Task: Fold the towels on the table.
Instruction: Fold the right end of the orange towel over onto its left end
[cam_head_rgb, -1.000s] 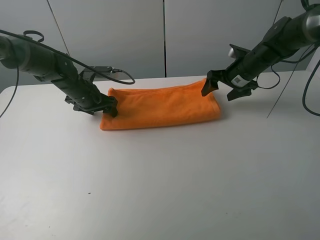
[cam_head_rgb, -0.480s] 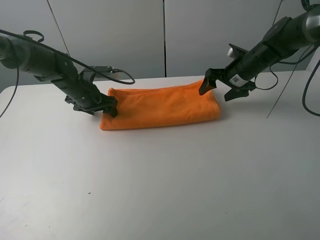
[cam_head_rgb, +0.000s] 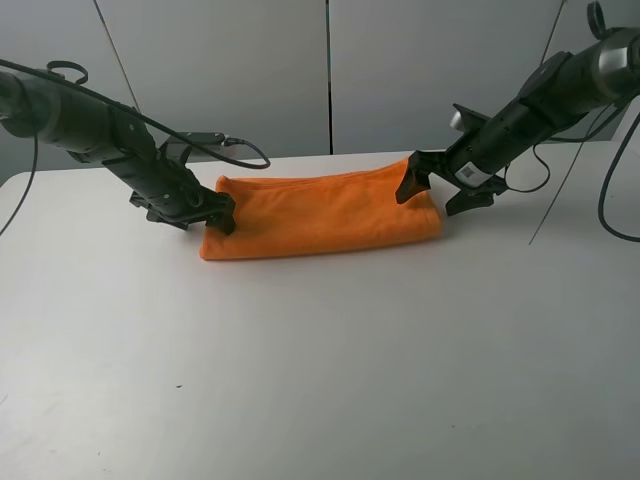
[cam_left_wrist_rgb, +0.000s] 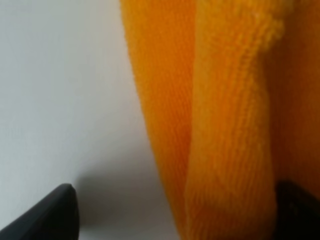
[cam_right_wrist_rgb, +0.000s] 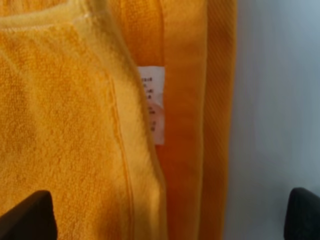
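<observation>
The orange towel (cam_head_rgb: 320, 213) lies folded into a long band at the back middle of the white table (cam_head_rgb: 320, 360). My left gripper (cam_head_rgb: 207, 212) is open at the towel's left end; in the left wrist view the towel's folded edge (cam_left_wrist_rgb: 230, 115) runs between the spread fingertips (cam_left_wrist_rgb: 52, 215). My right gripper (cam_head_rgb: 436, 194) is open over the towel's right end, one finger on each side of the corner. In the right wrist view the towel's layered edges (cam_right_wrist_rgb: 75, 125) and its white label (cam_right_wrist_rgb: 152, 105) lie between the fingertips (cam_right_wrist_rgb: 25, 217).
A grey panelled wall (cam_head_rgb: 330, 70) stands close behind the table's back edge. Black cables (cam_head_rgb: 245, 147) loop off the left arm above the table's back. A thin cable (cam_head_rgb: 560, 185) slants down at the right. A small dark speck (cam_head_rgb: 180, 386) lies front left.
My right gripper has sunk a little and shifted left onto the towel's right corner. The left gripper and the towel have not moved.
</observation>
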